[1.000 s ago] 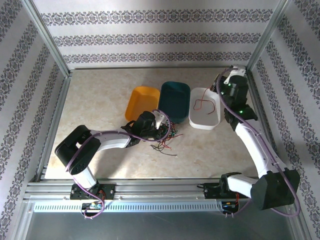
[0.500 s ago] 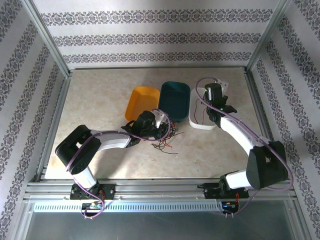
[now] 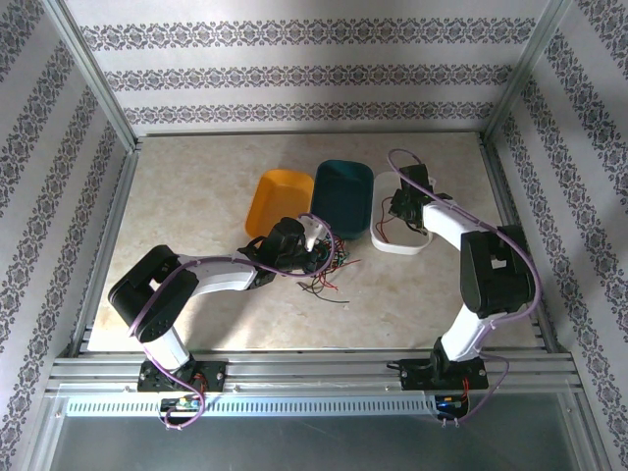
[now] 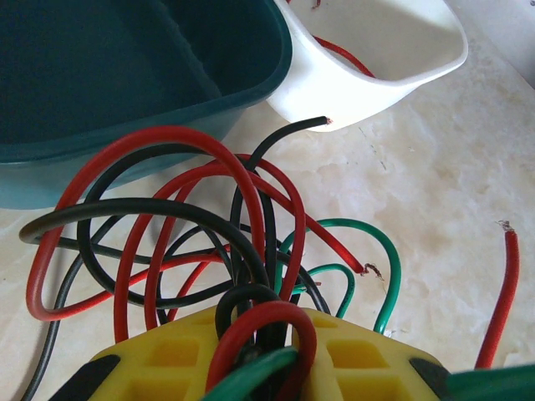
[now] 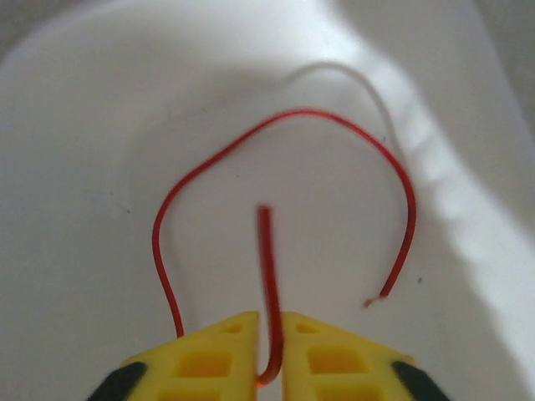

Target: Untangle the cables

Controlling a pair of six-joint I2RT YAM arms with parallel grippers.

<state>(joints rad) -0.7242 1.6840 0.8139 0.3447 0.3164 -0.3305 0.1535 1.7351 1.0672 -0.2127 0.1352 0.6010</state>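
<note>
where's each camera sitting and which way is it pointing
top external: above and behind both arms, looking down on table, white tray and cables.
left wrist: on left arm, facing past its end effector at cables and teal tray.
right wrist: on right arm, facing down into white tray, red cable between its fingers.
shared: both wrist views show the white tray.

I see red, green and black cables, orange tray, teal tray, white tray, yellow pads, beige marbled table, grey floral-striped walls
</note>
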